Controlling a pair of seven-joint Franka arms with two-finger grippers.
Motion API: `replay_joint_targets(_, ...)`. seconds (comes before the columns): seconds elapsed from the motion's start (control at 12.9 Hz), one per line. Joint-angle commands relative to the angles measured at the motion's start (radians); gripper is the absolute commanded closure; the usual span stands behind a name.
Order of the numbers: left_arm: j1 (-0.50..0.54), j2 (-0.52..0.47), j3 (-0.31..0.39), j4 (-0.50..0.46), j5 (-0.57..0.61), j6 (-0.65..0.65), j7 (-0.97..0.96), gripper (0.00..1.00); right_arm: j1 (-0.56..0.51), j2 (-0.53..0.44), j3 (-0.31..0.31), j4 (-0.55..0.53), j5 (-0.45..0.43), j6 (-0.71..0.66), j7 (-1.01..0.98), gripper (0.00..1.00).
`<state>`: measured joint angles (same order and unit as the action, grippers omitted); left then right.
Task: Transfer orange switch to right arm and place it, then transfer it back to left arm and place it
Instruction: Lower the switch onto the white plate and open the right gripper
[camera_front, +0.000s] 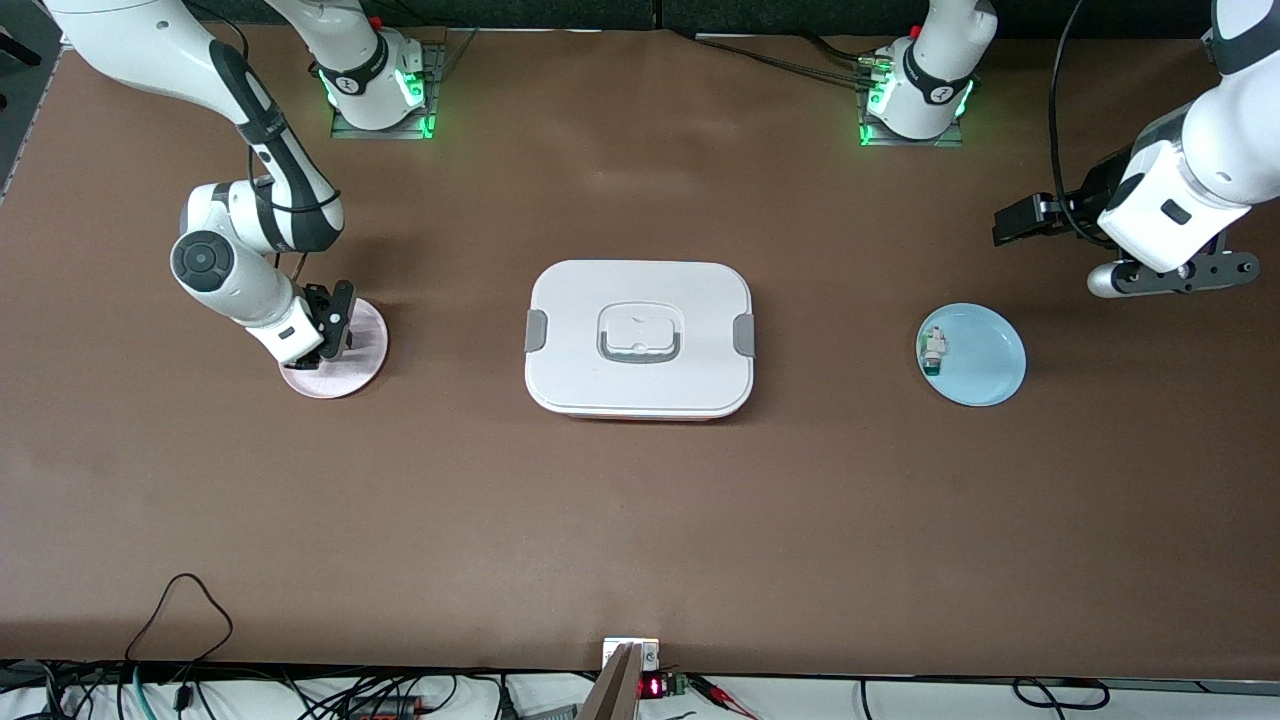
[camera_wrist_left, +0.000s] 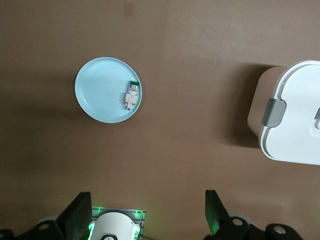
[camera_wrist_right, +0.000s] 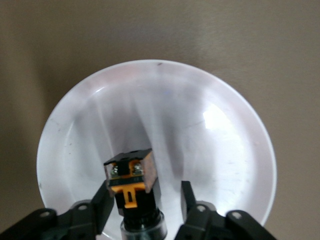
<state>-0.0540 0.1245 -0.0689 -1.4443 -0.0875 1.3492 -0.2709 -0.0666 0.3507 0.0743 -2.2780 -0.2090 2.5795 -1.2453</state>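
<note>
From the front, the right gripper (camera_front: 335, 325) is low over the round pink plate (camera_front: 358, 368) at the right arm's end of the table. The large white plastic box (camera_front: 640, 340) with grey clips sits mid-table, and the left gripper (camera_front: 1170, 275) waits near the round blue plate (camera_front: 985, 360) holding a small white-and-green component (camera_front: 932, 352).

The left wrist view shows its fingers (camera_wrist_left: 77, 217) spread wide with nothing between them.

In the right wrist view the small black-and-orange switch (camera_wrist_right: 132, 187) stands on the plate between parted fingers (camera_wrist_right: 102, 205), one touching, the other apart.
</note>
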Motion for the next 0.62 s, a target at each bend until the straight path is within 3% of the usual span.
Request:
replay_joint_targets(0.0, 0.019, -0.014, 0.0, -0.013, 0.022, -0.007, 0.028, 0.0, -0.004, -0.076, 0.018, 0.05, 0.002, -0.095, 0.075, 0.0)
replay_joint_targets(0.31, 0.019, -0.014, -0.002, -0.011, 0.023, -0.007, 0.028, 0.0, 0.002, -0.119, 0.075, 0.331, 0.066, -0.471, 0.236, 0.0)
replay_joint_targets(0.54, 0.017, -0.014, 0.0, -0.007, 0.025, -0.007, 0.028, 0.0, -0.004, -0.125, 0.071, 0.492, 0.231, -0.66, 0.349, 0.0)
